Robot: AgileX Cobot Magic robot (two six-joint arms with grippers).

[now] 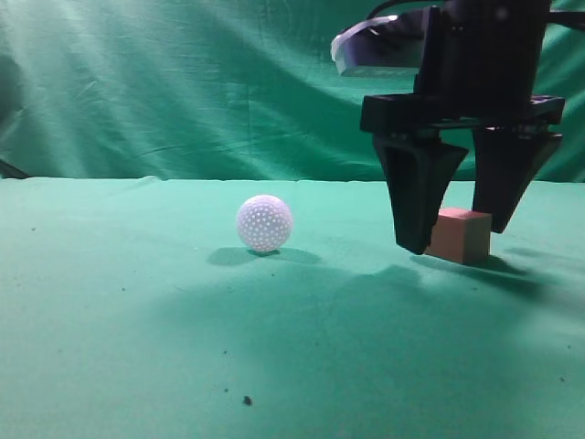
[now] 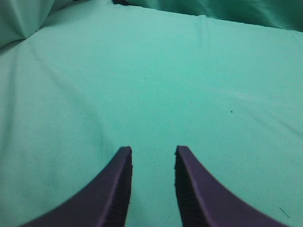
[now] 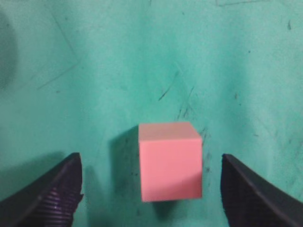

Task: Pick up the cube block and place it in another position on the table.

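The cube block is a small reddish-brown cube resting on the table at the right. My right gripper hangs over it, open, with one dark finger on each side and clear gaps to the cube. In the right wrist view the cube sits between the two fingertips, untouched. My left gripper is open and empty over bare green cloth; it does not show in the exterior view.
A pinkish-lavender ball with white dots sits on the cloth left of the cube, apart from it. A wrinkled green backdrop curtain rises behind the table. Dark specks dot the cloth near the front.
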